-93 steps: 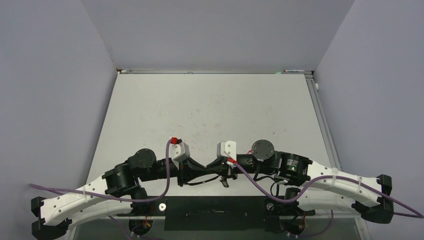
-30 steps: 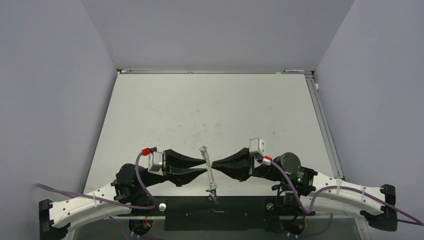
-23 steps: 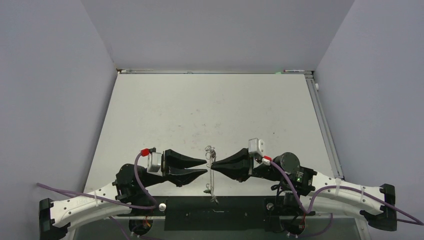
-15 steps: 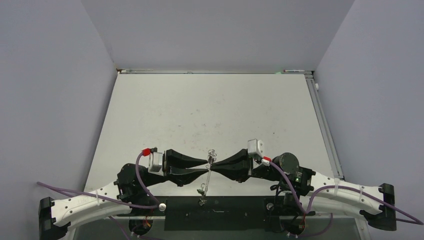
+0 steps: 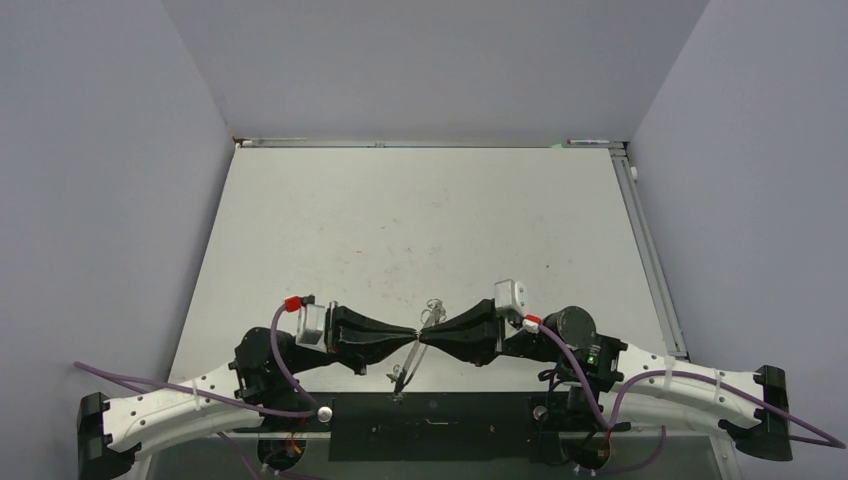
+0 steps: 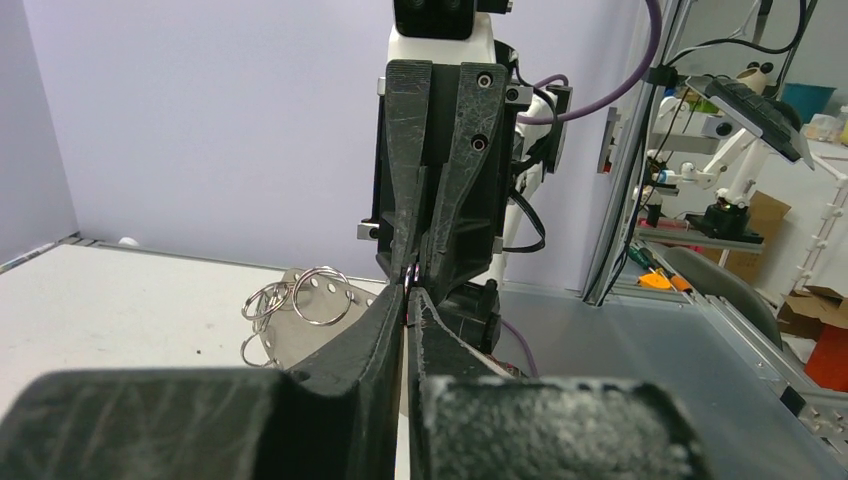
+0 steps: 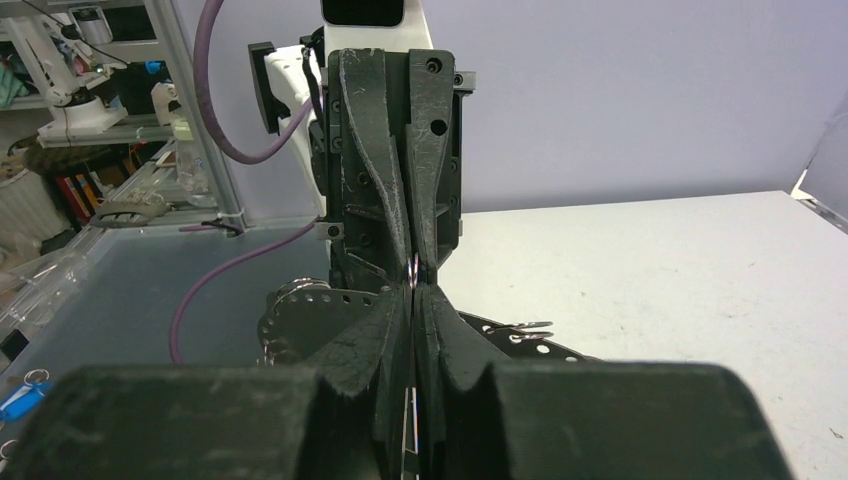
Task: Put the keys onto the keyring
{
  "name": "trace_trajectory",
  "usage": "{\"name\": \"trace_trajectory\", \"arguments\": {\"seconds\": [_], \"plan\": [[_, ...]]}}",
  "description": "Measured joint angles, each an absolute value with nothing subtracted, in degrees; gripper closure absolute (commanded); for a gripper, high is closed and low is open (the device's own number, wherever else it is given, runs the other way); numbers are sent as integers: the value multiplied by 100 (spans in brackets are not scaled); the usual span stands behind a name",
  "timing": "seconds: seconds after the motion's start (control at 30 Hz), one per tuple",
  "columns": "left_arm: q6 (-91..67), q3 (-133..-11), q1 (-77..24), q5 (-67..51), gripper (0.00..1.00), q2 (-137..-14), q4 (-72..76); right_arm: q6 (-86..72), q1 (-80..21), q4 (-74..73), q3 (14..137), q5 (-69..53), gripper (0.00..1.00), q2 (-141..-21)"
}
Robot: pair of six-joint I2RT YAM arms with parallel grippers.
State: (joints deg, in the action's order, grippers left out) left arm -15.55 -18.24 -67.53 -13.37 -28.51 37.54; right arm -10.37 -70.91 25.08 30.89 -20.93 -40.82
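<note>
Since the frame half a second back, the left gripper (image 5: 409,333) has brought its fingers together. They stood apart then; now they lie closed, tip to tip with the right gripper (image 5: 428,336) at the lower centre of the overhead view. The right gripper is closed too, and the keyring (image 5: 404,366) passes through the spot where the two sets of tips meet, so both appear clamped on it. It seems held clear of the table (image 5: 420,220) and has swung: its short end pokes up to the right of the tips, and its longer part slants down and left toward the bottom edge of the frame. In the left wrist view a few small split rings (image 6: 300,292) hang left of centre, beside the pinch. None of the keys shows on the keyring in any view, so I judge nothing is threaded yet. With both arms on the ring, neither is free to fetch a key; one will probably have to let go first.
</note>
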Motion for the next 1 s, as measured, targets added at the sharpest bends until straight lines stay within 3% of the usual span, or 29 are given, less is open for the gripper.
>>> {"name": "trace_trajectory", "arguments": {"seconds": [0.13,0.33,0.43,1.0], "plan": [[-1570,-1826,-6770,-1323,100,-2810,3721,-1041,-7091,2574,3087,-2115,94,-4119],[-1444,-2178,-6779,-1100,100,-2729,2777,-978,-7087,2307,3155,-2106,70,-4152],[-1332,-2495,-6779,-1020,100,-2738,2115,-878,-7087,1925,3369,-2110,63,-4180],[-976,-3739,-6794,-943,100,-2816,176,-137,-7087,233,4195,-1933,63,-4418]]}}
